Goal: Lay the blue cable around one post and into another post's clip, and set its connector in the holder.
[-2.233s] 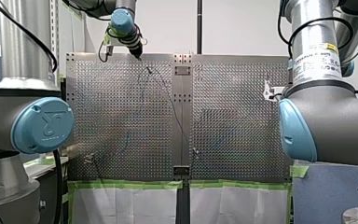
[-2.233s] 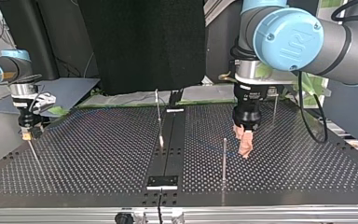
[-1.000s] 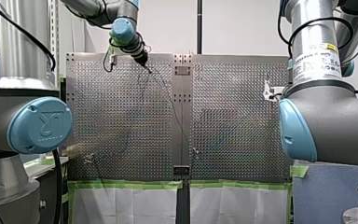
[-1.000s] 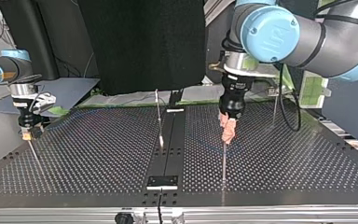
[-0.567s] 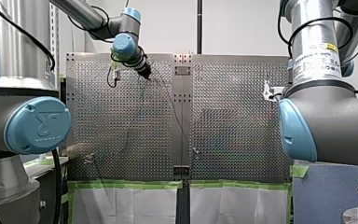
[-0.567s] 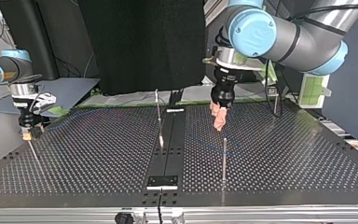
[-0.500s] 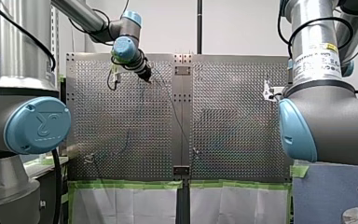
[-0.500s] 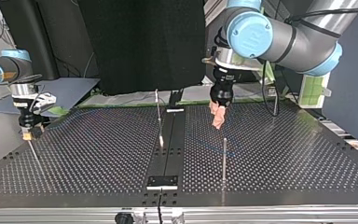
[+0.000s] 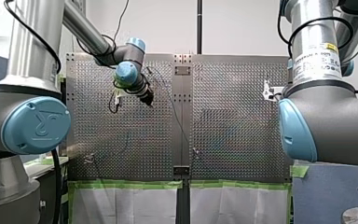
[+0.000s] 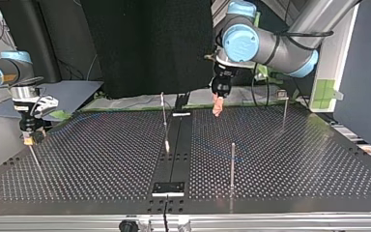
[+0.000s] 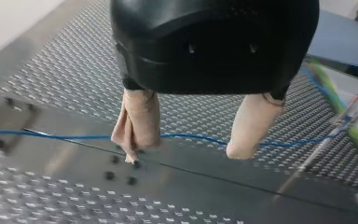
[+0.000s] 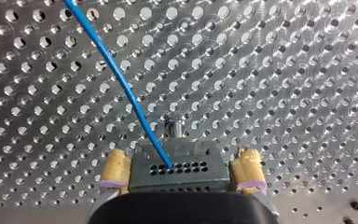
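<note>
Eyes on the left gripper (image 11: 184,153) first. The left wrist view shows its two beige-padded fingers (image 11: 139,122) spread well apart with nothing between them. They hang above the blue cable (image 11: 193,136), which runs crosswise under both fingertips over the table's plain centre strip (image 11: 205,186).

The top view cannot show that gap (there the pads merge into one beige tip). It does give the height, though: the gripper is clear of the perforated table (image 10: 294,164), toward that view's back edge, just right of the centre strip.

Over to the right gripper (image 12: 181,179), where the right wrist view has the detail. Its yellow pads (image 12: 116,169) are clamped on either side of a grey connector (image 12: 177,163). The cable leaves the connector's face and curves away across the holes, and a small stud (image 12: 174,127) stands just ahead of it. In the top view this gripper sits at the table's left edge, too small to read its hold.

Only the top view lays out the posts:
- a tall post (image 10: 232,164) near the front, right of centre
- a post with a clip-like head (image 10: 284,107) further back at the right
- a thin post (image 10: 164,116) beside the centre strip

A faint blue line passes near the tall post, but whether it touches cannot be told. The front view gives the cable only as a dark line bending down toward the centre strip.
</note>
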Controlling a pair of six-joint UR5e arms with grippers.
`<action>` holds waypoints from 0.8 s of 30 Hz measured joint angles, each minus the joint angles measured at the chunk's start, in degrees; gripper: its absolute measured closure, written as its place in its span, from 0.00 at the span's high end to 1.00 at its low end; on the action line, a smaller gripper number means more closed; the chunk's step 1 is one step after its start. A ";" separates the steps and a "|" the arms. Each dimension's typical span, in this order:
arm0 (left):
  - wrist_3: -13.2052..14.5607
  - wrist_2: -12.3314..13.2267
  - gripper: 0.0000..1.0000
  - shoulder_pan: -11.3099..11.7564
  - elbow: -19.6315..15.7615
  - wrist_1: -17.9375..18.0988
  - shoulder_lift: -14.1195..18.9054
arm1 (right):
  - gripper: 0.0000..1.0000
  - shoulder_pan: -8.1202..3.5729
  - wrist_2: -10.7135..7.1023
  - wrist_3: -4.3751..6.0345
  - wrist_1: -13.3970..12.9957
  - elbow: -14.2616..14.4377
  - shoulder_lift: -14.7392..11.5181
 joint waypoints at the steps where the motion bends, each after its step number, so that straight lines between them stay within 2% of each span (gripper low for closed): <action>1: -0.04 0.00 1.00 0.00 -0.44 0.43 -0.39 | 1.00 -0.01 0.00 -0.01 0.04 0.01 0.02; 6: -0.14 0.12 1.00 -0.02 -2.94 2.99 -1.36 | 1.00 -0.01 0.01 -0.02 0.23 0.02 0.08; 24: -0.43 0.35 1.00 -0.45 -11.51 11.52 -1.47 | 1.00 0.00 0.03 -0.03 0.13 0.02 0.22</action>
